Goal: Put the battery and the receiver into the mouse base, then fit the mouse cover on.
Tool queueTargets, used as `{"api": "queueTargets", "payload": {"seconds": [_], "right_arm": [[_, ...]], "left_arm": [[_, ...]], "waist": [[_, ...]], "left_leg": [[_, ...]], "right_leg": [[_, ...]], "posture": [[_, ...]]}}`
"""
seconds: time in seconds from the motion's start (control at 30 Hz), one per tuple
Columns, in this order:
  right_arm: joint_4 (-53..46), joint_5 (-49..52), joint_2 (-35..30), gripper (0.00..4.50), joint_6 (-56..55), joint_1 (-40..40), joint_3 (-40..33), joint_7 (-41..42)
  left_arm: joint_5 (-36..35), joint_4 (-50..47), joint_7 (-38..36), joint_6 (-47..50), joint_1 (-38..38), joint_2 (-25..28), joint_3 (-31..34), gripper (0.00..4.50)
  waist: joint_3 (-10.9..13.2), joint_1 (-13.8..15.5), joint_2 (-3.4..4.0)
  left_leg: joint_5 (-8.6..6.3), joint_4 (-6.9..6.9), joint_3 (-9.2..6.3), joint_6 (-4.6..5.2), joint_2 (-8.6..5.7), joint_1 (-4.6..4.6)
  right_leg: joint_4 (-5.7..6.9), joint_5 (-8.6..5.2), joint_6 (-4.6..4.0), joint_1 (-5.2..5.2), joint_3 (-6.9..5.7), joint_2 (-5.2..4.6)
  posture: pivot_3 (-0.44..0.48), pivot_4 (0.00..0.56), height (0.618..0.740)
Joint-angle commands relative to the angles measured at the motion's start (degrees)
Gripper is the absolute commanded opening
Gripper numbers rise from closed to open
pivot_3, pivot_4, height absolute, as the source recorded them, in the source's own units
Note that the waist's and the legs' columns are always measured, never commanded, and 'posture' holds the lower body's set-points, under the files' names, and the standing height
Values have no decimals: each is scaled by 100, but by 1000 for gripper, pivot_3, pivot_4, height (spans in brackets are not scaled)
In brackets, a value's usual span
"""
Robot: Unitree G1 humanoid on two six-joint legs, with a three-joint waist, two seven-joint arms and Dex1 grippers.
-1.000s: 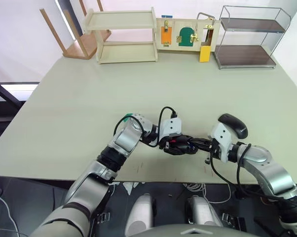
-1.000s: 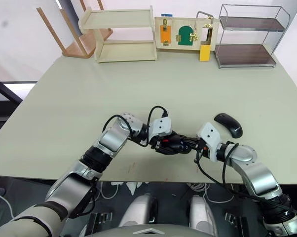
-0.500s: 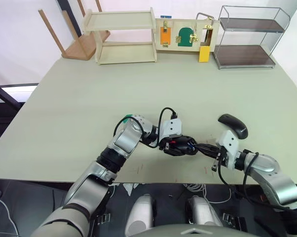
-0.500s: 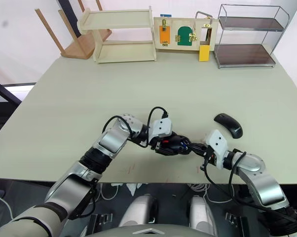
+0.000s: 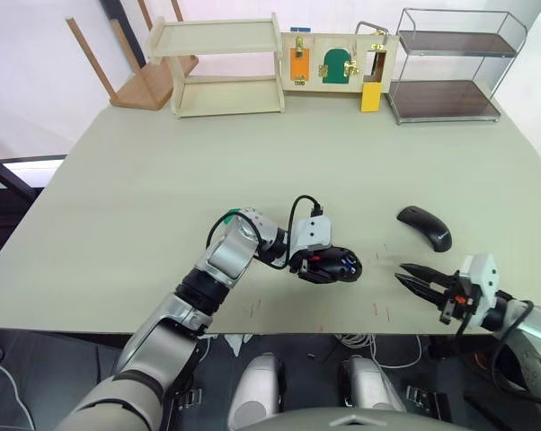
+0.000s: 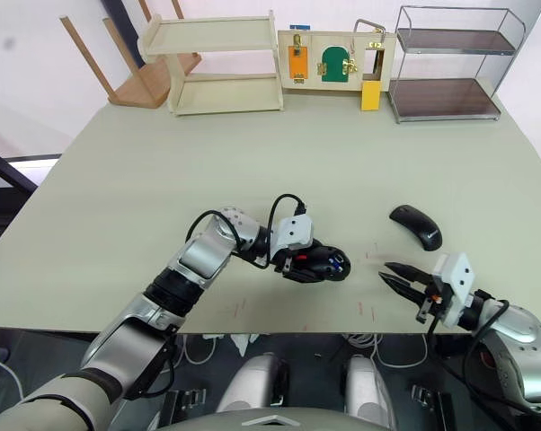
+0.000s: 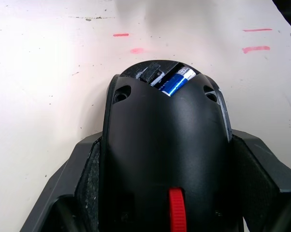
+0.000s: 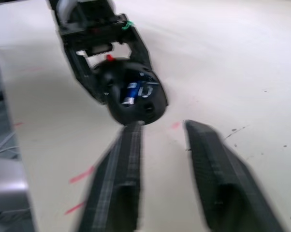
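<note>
The left gripper [image 5: 329, 266] is clamping the mouse base [image 5: 335, 266] from both sides near the front edge of the table [image 5: 163, 180], with the two black fingers [image 7: 82, 179] pressed flat against the shell's flanks. The base is sitting low on the tabletop, and the battery [image 7: 176, 81] is lying inside it — a blue cylinder tucked in the open compartment at the far end, with a red part [image 7: 177, 212] showing closer to the wrist. From the right wrist view the blue of the battery is also peeking out of the black shell.

The right gripper [image 5: 414, 275] is hanging off to the right of the base, well apart from it, with its two fingers [image 8: 213, 179] spread moderately and nothing between them. It's pointing back toward the base along the table's front edge.

The mouse cover [image 5: 424, 226] is lying on the table by itself, a glossy black curved shell, just behind the right gripper and not touching anything.

At the far side of the table there's a wooden shelf [image 5: 226, 67], a small latch board [image 5: 335, 61] and a wire rack [image 5: 455, 67] — all well away from the action.
</note>
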Motion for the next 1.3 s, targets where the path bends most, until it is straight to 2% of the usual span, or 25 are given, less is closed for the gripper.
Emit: {"api": "queueTargets", "payload": {"seconds": [0.03, 0.07, 0.1, 0.13, 0.17, 0.47, 0.7, 0.77, 0.83, 1.13, 1.3], "right_arm": [[87, 294, -93, 2971, -300, 23, -295, 446], [139, 322, -95, 3663, -335, 26, -336, 510], [210, 326, -110, 3663, -399, 30, -380, 590], [298, 297, -133, 4215, -506, 32, -419, 682], [380, 281, -152, 4445, -596, 34, -459, 772], [1086, 456, -105, 4445, -1356, 185, -739, 1561], [1545, 533, -66, 4445, -1630, 29, -758, 1854], [1626, 540, -52, 4500, -1673, -26, -753, 1902], [1676, 547, -43, 4500, -1703, -64, -753, 1952], [1726, 571, -35, 4500, -1766, -108, -764, 2081], [1683, 640, -46, 4500, -1697, -98, -769, 2116]], "left_arm": [[142, 117, -113, 193, 234, 62, -375, 2968], [141, 107, -109, 198, 237, 64, -375, 2968], [139, 96, -105, 205, 236, 67, -371, 2968], [137, 90, -101, 209, 230, 70, -365, 2968], [133, 80, -98, 216, 226, 72, -358, 2968], [108, 39, -66, 265, 250, 102, -316, 2968], [-21, -35, 115, 275, 272, 3, -126, 2968], [-94, -71, 143, 295, 243, -24, -49, 3987], [-131, -127, 118, 299, 243, 14, -35, 4466], [-384, -671, 97, 457, 128, 222, 190, 4466], [-959, -1343, -103, 775, 169, 354, 491, 4466]], "waist": [[0, 2, 0], [0, 2, 0], [0, 4, 0], [0, 5, 0], [1, 6, -1], [1, 2, -2], [1, -1, -2], [3, 12, 3], [4, 26, 7], [41, 0, 21], [77, -7, 33]], "left_leg": [[0, 0, 4, 0, 0, -1], [-4, 0, 21, 7, 1, -1], [-4, 0, 22, 7, 1, -1], [-7, 0, 34, 12, 1, -2], [-9, 0, 42, 15, 1, -2], [-13, 0, 60, 20, 1, -3], [-14, -1, 47, 21, 4, -5], [-14, -2, 36, 21, 6, -10], [-13, -2, 31, 21, 5, -13], [-13, 1, 24, 21, 5, -16], [-13, 0, 22, 21, 5, -25]], "right_leg": [[0, 1, 1, -3, 3, 0], [0, 5, 3, -10, 18, 0], [0, 5, 3, -10, 19, 0], [1, 10, 0, -15, 30, 0], [0, 12, -1, -18, 37, 0], [0, 17, -2, -28, 55, 1], [0, 17, -4, -26, 44, 2], [0, 17, -6, -26, 33, 3], [0, 17, -7, -24, 27, 2], [-2, 18, -7, -19, 18, -5], [-2, 18, -8, -25, 15, -3]], "posture": [[0, 150, 740], [0, 150, 740], [0, 150, 740], [0, 150, 740], [0, 150, 740], [0, 150, 740], [0, 150, 740], [0, 150, 740], [0, 150, 740], [0, 150, 740], [0, 150, 740]]}}
